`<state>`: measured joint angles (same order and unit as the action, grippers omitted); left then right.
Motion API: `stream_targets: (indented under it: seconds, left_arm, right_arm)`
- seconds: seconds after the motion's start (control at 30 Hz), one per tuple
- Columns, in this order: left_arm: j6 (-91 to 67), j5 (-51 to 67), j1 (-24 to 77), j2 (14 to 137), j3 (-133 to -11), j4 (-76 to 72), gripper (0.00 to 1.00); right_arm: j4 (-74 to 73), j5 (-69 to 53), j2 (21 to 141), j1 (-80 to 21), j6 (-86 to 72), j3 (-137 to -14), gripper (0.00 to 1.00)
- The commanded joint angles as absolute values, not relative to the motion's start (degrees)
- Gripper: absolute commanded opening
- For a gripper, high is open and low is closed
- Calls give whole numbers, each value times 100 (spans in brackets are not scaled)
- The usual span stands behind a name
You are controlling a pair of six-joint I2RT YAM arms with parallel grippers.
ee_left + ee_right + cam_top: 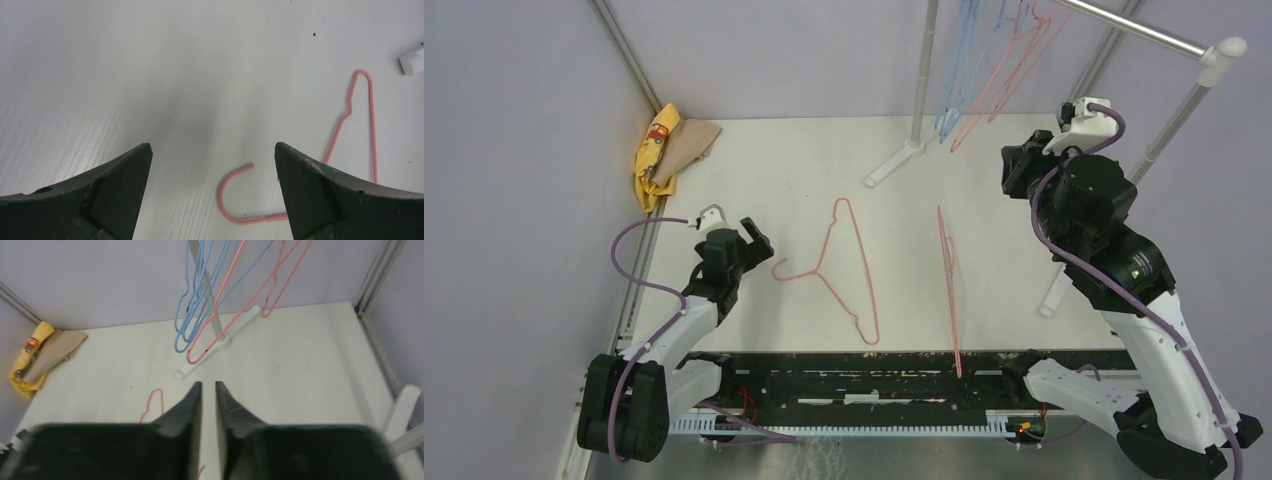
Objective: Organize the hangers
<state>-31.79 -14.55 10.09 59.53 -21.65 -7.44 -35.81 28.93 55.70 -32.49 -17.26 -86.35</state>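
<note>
A clothes rack [921, 70] stands at the far side of the table [774, 170], its white foot [892, 162] angled toward the middle; blue hangers [954, 70] and hung pink hangers [1014, 60] dangle from its bar [1139, 30], their tops cut off by the frame edge. A yellow cloth [656, 150] with a tan piece [692, 142] on it lies in the far left corner, well apart from the rest. A loose pink hanger [844, 265] lies flat near the middle of the table, its hook [235, 195] pointing at the left gripper [759, 238]; that gripper is spread wide and empty; in its wrist view the hook curls between the two fingers, its shank hidden behind the right one. A second pink hanger [949, 290] shows only as a narrow sliver, so I cannot tell whether it lies flat; its near end crosses the dark rail [874, 385] at the table's near edge. The right gripper [207, 390] is held above the table near the rack, fingers pressed almost together on nothing, a thin slit between them; its arm covers part of the rack's right pole [1169, 130].
</note>
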Motion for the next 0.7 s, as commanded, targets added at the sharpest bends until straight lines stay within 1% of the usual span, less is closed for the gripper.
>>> stream_targets:
  seconds: [0.0, 0.07, 0.1, 0.13, 0.2, 0.27, 0.3, 0.43, 0.47, 0.53, 0.67]
  left_arm:
    - [-3198, -1516, 980, 5915, -2171, -1029, 99]
    - [-3199, -1517, 981, 5947, -2179, -1037, 99]
    - [-3204, -1510, 978, 5964, -2184, -1033, 99]
    - [-3207, -1497, 980, 5986, -2196, -1031, 99]
    - [-3212, -1487, 980, 6016, -2212, -1029, 99]
    - [-3209, -1479, 978, 6018, -2206, -1037, 99]
    - [-3206, -1477, 978, 6023, -2198, -1037, 99]
    - [-3199, -1479, 978, 6058, -2197, -1045, 99]
    - [-3193, -1481, 984, 6075, -2201, -1049, 99]
    - [-3199, -1485, 976, 6109, -2197, -1075, 99]
    - [-3205, -1503, 981, 6239, -2197, -1127, 99]
  right_arm:
    - [-3749, 3058, 5396, -3221, -1936, -8487, 35]
    - [-3999, 3012, 5520, -3224, -1990, -8386, 64]
    - [-4117, 2918, 5614, -3218, -2013, -8304, 76]
    - [-4259, 2825, 5721, -3218, -2065, -8214, 86]
    - [-4444, 2617, 5883, -3222, -2216, -7945, 93]
    - [-4386, 2316, 5922, -3226, -2382, -7409, 96]
    - [-4306, 2171, 5905, -3226, -2475, -7153, 94]
    - [-3853, 1312, 5807, -3251, -2636, -6318, 79]
    - [-3834, 1222, 5873, -3305, -2656, -6210, 77]
    - [-3860, 1217, 6094, -3595, -2663, -6068, 75]
    - [-3807, 1674, 6703, -4690, -2692, -5889, 75]
